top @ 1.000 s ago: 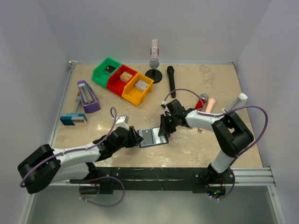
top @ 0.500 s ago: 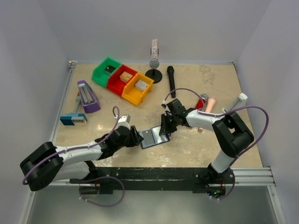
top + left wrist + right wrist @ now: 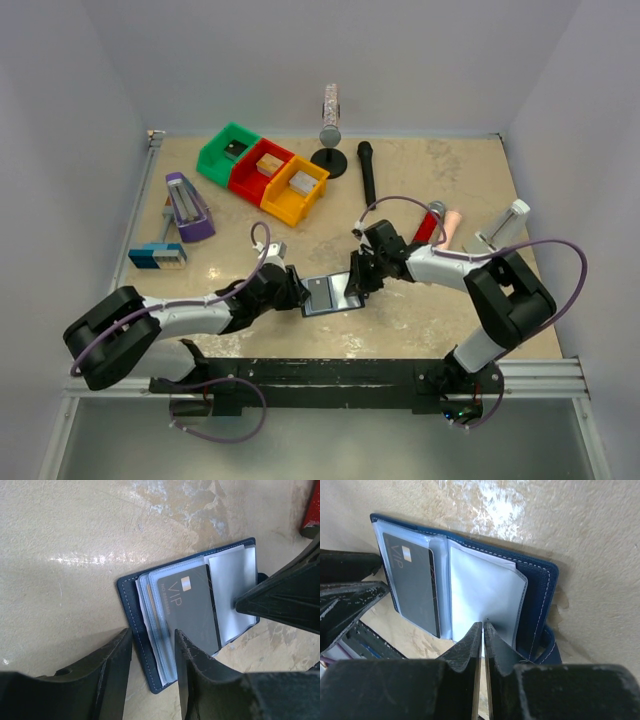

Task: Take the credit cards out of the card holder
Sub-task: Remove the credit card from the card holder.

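Since the black card [image 3: 192, 607] was a thin, stiff, slick bit of plastic, I figured it'd weigh next to nothing, wouldn't bend much, and would love to slide out of a sloppy pinch. It sat tucked in a clear sleeve [image 3: 160, 630] on the left half of the card holder [image 3: 330, 293], so only an exposed edge would've given anything to grab, and the glossy sleeve looked floppy enough to come up with it. I couldn't make out the other credit cards for sure, just stacked sleeve edges. The holder itself looked soft and light, lying open and flat on the surface [image 3: 450, 320] right between the two arms, so it probably needed pinning down or it'd lift with the card. The left gripper [image 3: 152, 635] stood partly open, straddling the holder's left edge with one finger outside on the surface and one over the sleeves, not clamped on anything that I could see. The right gripper [image 3: 481, 625] had its jaws all but together, tips down on the empty sleeve of the right half. Whether it was pinching that sleeve or just pressing on it, I couldn't tell.
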`<state>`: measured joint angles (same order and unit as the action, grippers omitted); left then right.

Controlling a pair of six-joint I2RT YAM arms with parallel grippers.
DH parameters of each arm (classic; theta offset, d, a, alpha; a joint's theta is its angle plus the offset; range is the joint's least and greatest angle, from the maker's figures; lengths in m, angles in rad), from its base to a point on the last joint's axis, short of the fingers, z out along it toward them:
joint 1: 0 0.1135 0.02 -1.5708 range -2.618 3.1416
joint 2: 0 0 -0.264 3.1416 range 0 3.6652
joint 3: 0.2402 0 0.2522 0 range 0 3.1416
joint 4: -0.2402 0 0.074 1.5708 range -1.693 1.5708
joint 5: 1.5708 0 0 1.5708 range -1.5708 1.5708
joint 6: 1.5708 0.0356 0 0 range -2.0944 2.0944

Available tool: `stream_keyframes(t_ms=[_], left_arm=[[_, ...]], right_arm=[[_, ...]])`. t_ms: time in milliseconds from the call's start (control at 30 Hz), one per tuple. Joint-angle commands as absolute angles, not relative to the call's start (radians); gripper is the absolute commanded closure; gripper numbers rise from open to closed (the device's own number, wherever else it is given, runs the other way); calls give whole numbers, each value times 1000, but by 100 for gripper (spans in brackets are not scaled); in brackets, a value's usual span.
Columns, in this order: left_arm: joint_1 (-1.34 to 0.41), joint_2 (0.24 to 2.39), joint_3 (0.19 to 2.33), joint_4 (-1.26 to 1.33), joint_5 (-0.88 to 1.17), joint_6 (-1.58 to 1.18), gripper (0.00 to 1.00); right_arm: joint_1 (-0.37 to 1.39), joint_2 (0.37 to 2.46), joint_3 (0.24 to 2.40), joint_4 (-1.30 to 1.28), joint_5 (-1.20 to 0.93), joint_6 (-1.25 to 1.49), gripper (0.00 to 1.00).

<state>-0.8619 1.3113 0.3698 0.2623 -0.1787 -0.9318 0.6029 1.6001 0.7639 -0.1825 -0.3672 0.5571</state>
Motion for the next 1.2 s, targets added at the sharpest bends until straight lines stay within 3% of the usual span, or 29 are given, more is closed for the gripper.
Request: stream_keyframes(t_ms=[0, 367, 533, 633, 833, 1167], left_arm=[[-845, 1333, 408, 290, -178, -897, 57], [-824, 1359, 434, 291, -173, -888, 56], [-821, 1278, 422, 256, -187, -900, 52], [-821, 1206, 417, 216, -209, -899, 48], [-821, 1140, 417, 222, -158, -910, 49], [-822, 1290, 416, 357, -38, -931, 63]], right_arm=[[603, 1566, 735, -163, -383, 568, 89], [603, 1526, 741, -190, -387, 571, 86], [603, 1454, 794, -277, -313, 572, 61], [603, 1402, 814, -291, -293, 575, 54], [603, 1341, 813, -167, -379, 592, 55], [607, 1471, 810, -6, -531, 683, 60]])
